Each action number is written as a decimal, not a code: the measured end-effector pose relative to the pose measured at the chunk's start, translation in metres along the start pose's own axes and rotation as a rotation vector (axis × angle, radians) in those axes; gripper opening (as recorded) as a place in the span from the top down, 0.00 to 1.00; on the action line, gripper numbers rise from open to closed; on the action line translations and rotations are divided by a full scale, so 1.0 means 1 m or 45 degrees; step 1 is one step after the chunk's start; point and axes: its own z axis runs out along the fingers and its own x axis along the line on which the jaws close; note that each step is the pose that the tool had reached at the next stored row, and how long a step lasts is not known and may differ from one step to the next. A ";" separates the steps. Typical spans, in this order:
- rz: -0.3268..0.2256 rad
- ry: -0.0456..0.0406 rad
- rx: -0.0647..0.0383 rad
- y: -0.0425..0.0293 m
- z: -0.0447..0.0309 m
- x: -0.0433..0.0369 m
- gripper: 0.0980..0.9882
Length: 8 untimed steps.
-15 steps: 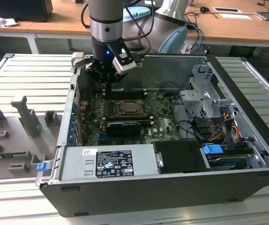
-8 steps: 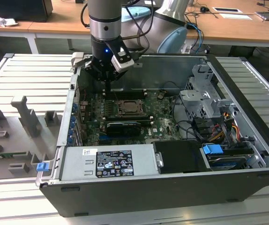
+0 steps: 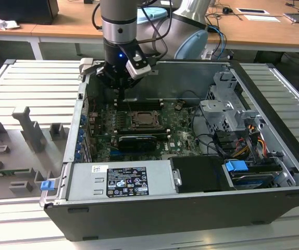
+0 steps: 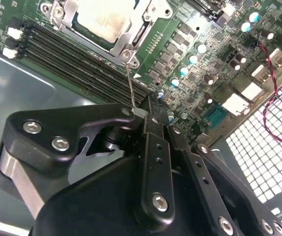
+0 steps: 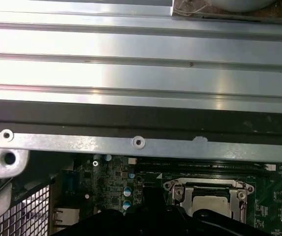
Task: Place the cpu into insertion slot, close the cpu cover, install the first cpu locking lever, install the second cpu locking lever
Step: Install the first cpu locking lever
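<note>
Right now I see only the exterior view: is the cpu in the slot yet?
Observer: Yes, in the first wrist view the pale cpu sits in the slot.
Operator: Cover?
Observer: The cover lies flat around it.
Operator: Levers?
Observer: In the second wrist view one thin lever stands up from the slot's corner, its end at the gripper.

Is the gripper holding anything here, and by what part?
The gripper appears shut on a cpu locking lever, pinching its free end.
</note>
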 end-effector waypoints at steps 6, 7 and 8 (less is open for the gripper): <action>0.000 0.000 0.000 -0.0002 0.0008 -0.0034 0.99; 0.000 0.000 0.000 -0.0002 0.0010 -0.0043 0.99; 0.000 0.000 0.000 -0.0003 0.0012 -0.0055 0.99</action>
